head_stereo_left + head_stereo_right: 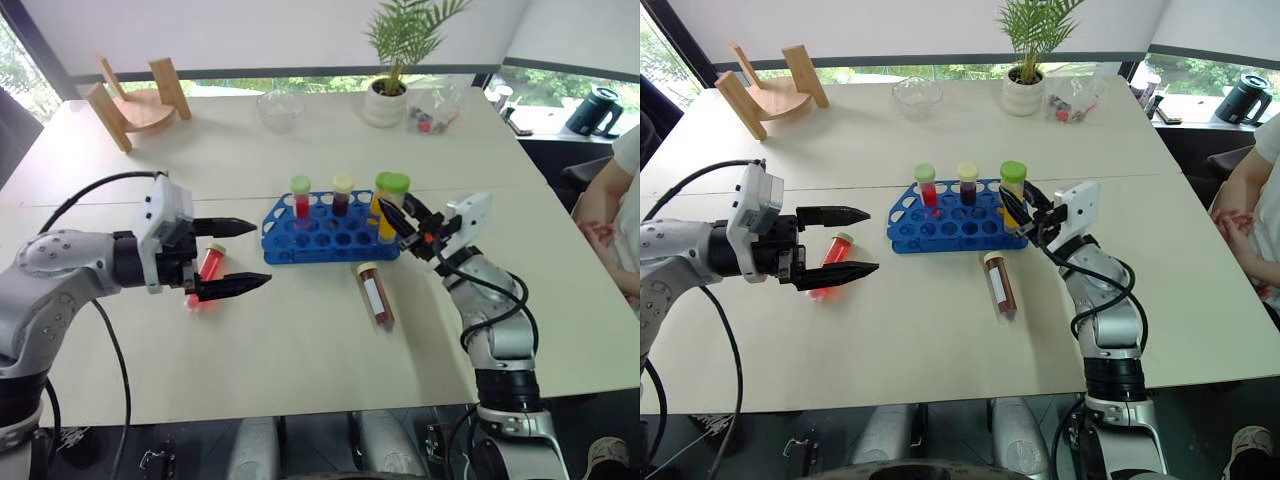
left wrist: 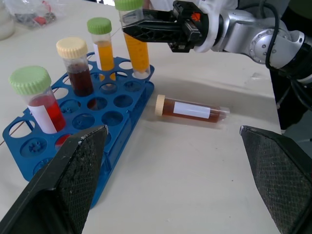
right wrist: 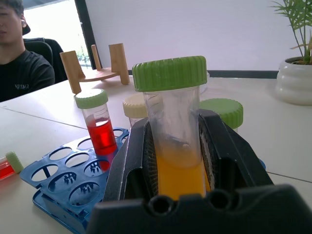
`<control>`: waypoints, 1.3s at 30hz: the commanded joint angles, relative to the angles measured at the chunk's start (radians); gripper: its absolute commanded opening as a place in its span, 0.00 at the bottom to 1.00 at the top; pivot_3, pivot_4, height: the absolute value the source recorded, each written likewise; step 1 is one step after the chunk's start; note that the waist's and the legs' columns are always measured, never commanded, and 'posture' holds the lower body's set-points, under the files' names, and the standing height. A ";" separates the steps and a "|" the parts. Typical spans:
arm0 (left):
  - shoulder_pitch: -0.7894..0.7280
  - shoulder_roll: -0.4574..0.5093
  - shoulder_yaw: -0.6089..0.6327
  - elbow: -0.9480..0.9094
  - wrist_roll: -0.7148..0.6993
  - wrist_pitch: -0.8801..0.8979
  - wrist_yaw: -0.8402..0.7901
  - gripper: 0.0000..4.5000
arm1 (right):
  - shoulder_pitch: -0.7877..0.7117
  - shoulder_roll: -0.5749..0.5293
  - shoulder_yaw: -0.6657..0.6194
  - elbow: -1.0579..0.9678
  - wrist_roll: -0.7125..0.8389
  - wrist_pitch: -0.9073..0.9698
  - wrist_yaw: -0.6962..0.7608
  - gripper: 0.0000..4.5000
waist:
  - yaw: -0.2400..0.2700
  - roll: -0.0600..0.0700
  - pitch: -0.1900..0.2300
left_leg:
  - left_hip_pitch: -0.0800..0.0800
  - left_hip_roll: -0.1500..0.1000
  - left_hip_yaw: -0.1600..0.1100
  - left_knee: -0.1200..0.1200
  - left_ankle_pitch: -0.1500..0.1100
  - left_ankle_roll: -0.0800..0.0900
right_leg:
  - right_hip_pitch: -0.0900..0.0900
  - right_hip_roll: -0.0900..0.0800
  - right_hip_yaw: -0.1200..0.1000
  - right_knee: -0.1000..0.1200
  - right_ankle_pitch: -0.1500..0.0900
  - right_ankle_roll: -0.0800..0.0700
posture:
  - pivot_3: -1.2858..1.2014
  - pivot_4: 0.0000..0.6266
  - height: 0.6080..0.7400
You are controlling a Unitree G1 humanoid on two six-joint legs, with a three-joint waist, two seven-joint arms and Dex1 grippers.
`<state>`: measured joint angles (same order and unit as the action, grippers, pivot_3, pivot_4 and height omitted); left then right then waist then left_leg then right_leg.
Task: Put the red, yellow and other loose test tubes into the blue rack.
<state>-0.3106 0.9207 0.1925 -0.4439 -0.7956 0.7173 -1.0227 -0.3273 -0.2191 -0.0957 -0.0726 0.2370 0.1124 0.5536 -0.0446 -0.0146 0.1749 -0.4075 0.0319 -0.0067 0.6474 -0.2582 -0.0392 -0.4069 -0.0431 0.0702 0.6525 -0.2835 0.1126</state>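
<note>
the right end effector (image 1: 404,216) pinches a yellow tube (image 1: 386,212) upright at the blue rack (image 1: 325,229), so next lower and release; left end effector (image 1: 243,256) gapes over the red tube (image 1: 207,268) lying on the surface.

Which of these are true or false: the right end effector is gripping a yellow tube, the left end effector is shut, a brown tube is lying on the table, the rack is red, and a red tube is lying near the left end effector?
1. The right end effector grips a yellow tube. True.
2. The left end effector is shut. False: its fingers stand wide apart and hold nothing.
3. A brown tube lies on the table in front of the rack. True.
4. The rack is red. False: it is blue.
5. A red tube lies on the table by the left end effector. True.
</note>
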 commanded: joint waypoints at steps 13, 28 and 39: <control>0.011 0.015 0.032 -0.039 -0.015 0.001 0.014 1.00 | -0.003 0.005 0.044 0.052 -0.006 -0.103 -0.014 0.18 | -0.001 0.000 0.000 | 0.000 0.000 0.000 0.000 0.000 0.000 | 0.000 0.000 0.000 0.000 0.000 0.000 | 0.52 0.24 1.00; 0.020 0.015 0.018 -0.033 0.000 -0.014 0.012 1.00 | 0.087 -0.252 -0.004 -0.271 0.026 0.308 -0.019 0.99 | 0.007 0.001 0.000 | 0.000 -0.001 0.000 0.001 0.000 0.000 | 0.000 -0.001 0.000 0.000 0.000 0.000 | 0.52 0.24 1.00; -0.014 -0.017 -0.050 0.018 0.047 -0.067 -0.033 1.00 | -0.331 -0.674 0.113 -0.356 0.447 1.457 0.156 0.99 | 0.000 0.001 0.001 | 0.002 0.000 -0.001 0.001 0.000 0.000 | 0.001 0.001 0.001 0.000 -0.001 -0.003 | 0.52 0.24 1.00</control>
<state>-0.3081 0.9080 0.1474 -0.4260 -0.7577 0.6765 -1.0461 -0.6196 -0.8904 -0.0164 -0.4635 0.6251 1.4531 0.7081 -0.0444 -0.0138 0.1755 -0.4064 0.0322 -0.0074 0.6486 -0.2582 -0.0389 -0.4058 -0.0420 0.0711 0.6524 -0.2850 0.1095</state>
